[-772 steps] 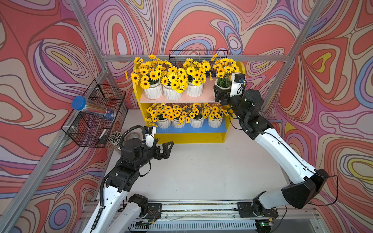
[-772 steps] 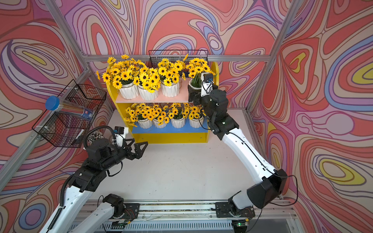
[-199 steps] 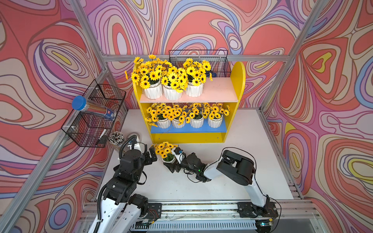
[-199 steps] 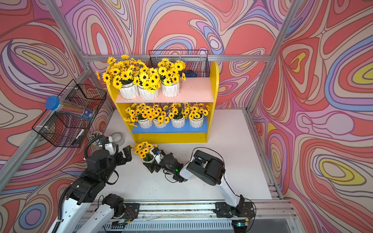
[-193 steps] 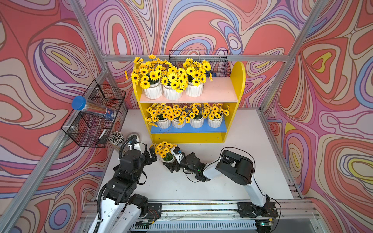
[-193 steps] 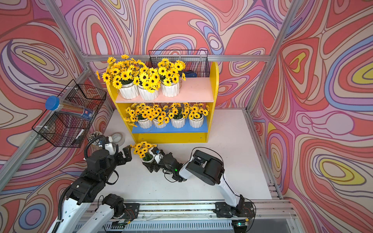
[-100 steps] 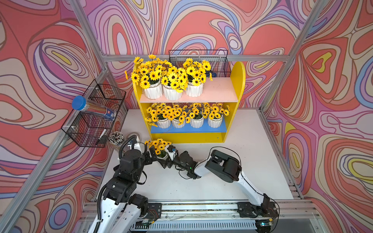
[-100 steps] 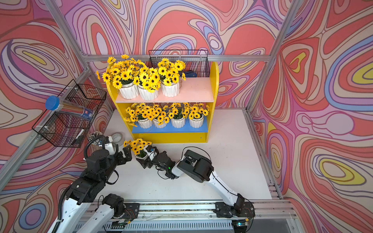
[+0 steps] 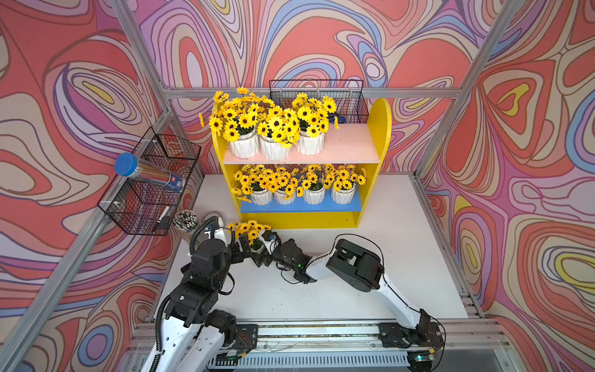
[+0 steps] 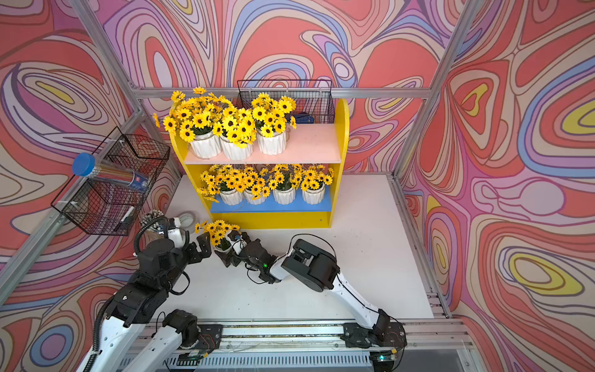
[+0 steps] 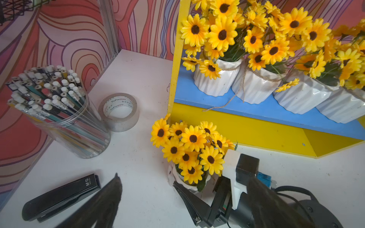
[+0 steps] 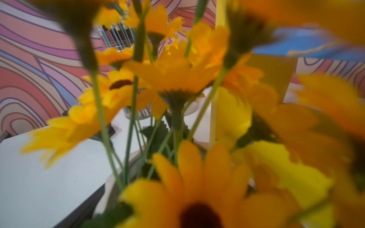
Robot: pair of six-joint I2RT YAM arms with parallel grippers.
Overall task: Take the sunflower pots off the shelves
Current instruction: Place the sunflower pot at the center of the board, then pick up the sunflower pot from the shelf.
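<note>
One sunflower pot (image 9: 257,248) (image 10: 222,248) (image 11: 188,184) stands on the white table in front of the shelves (image 9: 383,128). My right gripper (image 9: 262,249) (image 10: 230,254) is open, its fingers on either side of this pot, with a slim gap on one side. My left gripper (image 9: 238,248) (image 10: 201,246) is open just left of the pot, holding nothing. Three sunflower pots (image 9: 277,148) stand on the pink upper board and several (image 9: 314,195) on the blue lower board. Blurred blooms (image 12: 177,79) fill the right wrist view.
A clear jar of pencils (image 11: 59,110), a roll of tape (image 11: 118,112) and a black stapler (image 11: 59,197) lie left of the pot. A black wire basket (image 9: 151,183) holding a blue-capped tube hangs on the left wall. Another basket (image 9: 318,100) hangs behind the shelves.
My right gripper carried the pot left, closer to the shelves' foot and my left gripper, then widened its jaws around it. The left arm has moved a little left and down.
</note>
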